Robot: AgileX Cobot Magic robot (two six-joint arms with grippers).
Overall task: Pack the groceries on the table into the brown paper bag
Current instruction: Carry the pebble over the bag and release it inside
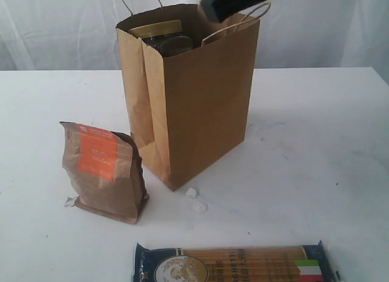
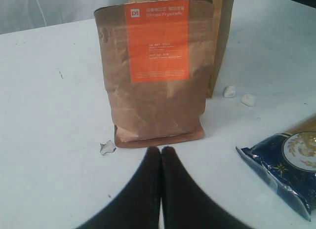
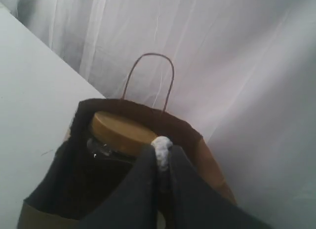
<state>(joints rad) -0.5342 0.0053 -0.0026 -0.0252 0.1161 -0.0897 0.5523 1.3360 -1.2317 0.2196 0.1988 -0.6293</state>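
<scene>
Over the open top of the brown paper bag (image 1: 200, 106), your right gripper (image 3: 162, 151) hangs with its jaws pinching a small white lump (image 3: 161, 142). That lump looks like one of the small things to pack, so if you let go now, it should fall in the bag. The gold-lidded clear jar (image 1: 158, 30) sits high inside, its lid up near the rim, so I think more things may not fit well on top. Your left gripper (image 2: 160, 151) is well above the tabletop (image 2: 49, 115), just in front of the kraft pouch (image 2: 158, 71), jaws pressed together. Push on like that and the pouch could tip over. Only the right wrist view shows the lump. Only the left wrist view shows the left jaws. The exterior view shows the pouch standing left of the bag and the long spaghetti pack (image 1: 234, 265) lying at the near edge. Two more white bits (image 1: 194, 198) lie on the tabletop between the bag and the pack.
</scene>
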